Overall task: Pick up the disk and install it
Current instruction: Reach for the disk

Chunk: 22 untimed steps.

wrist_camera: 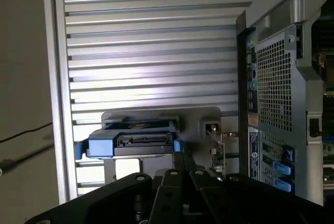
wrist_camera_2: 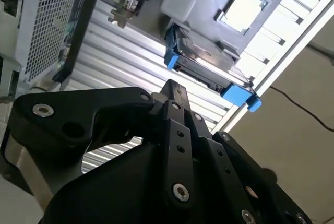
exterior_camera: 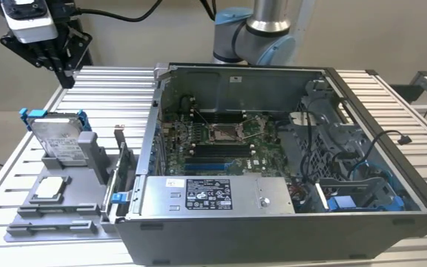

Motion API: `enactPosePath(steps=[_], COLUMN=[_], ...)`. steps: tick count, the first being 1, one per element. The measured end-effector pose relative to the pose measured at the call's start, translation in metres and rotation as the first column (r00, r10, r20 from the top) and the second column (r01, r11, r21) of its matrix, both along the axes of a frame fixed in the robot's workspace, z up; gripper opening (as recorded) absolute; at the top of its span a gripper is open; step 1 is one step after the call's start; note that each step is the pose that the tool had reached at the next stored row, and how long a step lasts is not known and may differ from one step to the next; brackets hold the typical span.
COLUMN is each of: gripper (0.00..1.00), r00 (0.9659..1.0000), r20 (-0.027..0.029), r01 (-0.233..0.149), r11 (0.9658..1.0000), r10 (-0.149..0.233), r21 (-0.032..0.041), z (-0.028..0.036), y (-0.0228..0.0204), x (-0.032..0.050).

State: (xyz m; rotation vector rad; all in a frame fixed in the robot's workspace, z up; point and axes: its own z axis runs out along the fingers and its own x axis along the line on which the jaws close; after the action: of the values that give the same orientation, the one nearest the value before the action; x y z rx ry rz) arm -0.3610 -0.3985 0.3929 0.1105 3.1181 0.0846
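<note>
One arm: gripper hangs high over the far corner of the table, at the exterior view's left, touching nothing
Jaws: pressed together to a single tip, nothing pinched; the second wrist view shows the gripper the same way
Disk: disk stands on edge in a grey holder at the exterior view's left, blue frame round it, white label showing; it is below the gripper and well apart from it
Wrist views: disk seen edge-on beyond the tip in both, roughly in line with it
Chip: chip lies flat on the holder's base, near the disk
Case: case is open beside the holder, board and power box exposed; the blue-tabbed cage at the exterior view's right is judged to be the disk's seat
Progress: disk not yet picked up; judged the start of the task
Risk 1: shut jaws would meet the disk's top edge rather than straddle it, and could tip it or jam it in the holder
Risk 2: a pinch on the blue frame alone may flex the plastic, so the disk could tilt or slip
Risk 3: an off-line descent could clip the holder's post beside the disk
Risk 4: a loose black cable by the cage could snag the disk on the way in
</note>
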Motion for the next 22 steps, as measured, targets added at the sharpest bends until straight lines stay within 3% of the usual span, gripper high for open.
enactPosePath(steps=[15, 22], gripper=[0.00, 0.00], r00=[1.0000, 1.0000], r20=[0.0001, -0.0001], r01=[0.000, 0.000], r11=[1.0000, 1.0000], r10=[0.000, 0.000], r21=[0.0001, 0.0000], z=[-0.0001, 0.0000], y=[0.0001, 0.0002], x=[-0.0574, -0.0736])
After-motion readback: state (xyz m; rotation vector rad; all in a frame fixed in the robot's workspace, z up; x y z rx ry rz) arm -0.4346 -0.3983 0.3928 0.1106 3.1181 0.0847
